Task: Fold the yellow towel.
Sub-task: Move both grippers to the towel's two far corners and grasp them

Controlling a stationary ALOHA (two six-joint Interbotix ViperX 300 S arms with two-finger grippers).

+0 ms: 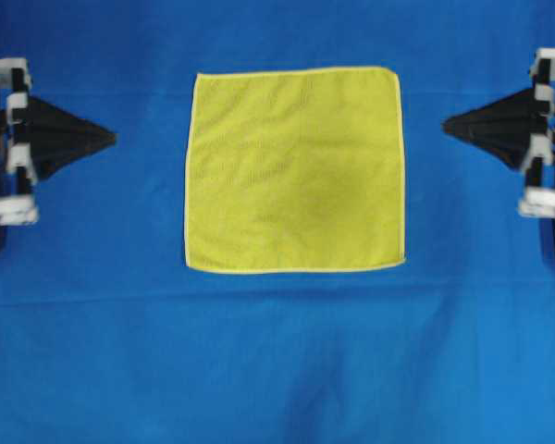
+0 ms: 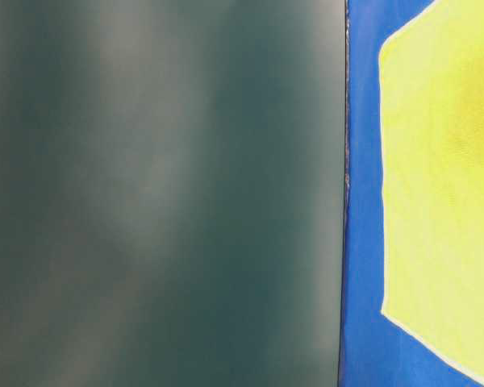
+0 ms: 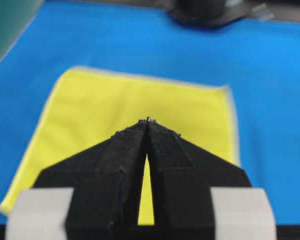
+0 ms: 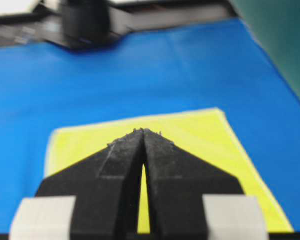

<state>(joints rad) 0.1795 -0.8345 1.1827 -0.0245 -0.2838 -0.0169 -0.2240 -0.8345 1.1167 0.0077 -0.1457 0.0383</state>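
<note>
Yellow towel (image 1: 296,171): lies flat, centred on your blue cloth (image 1: 277,370).
Left gripper (image 1: 111,139): tips pressed together, empty.
Right gripper (image 1: 447,125): likewise.
Approach: spread both, pinch matching corners, lift evenly.

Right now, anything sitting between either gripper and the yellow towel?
Nothing visible. The yellow towel lies flat and unfolded on the blue cloth. The left gripper and right gripper, both shut, point at it from opposite sides with only bare blue cloth between. Nothing rests on the towel.
</note>
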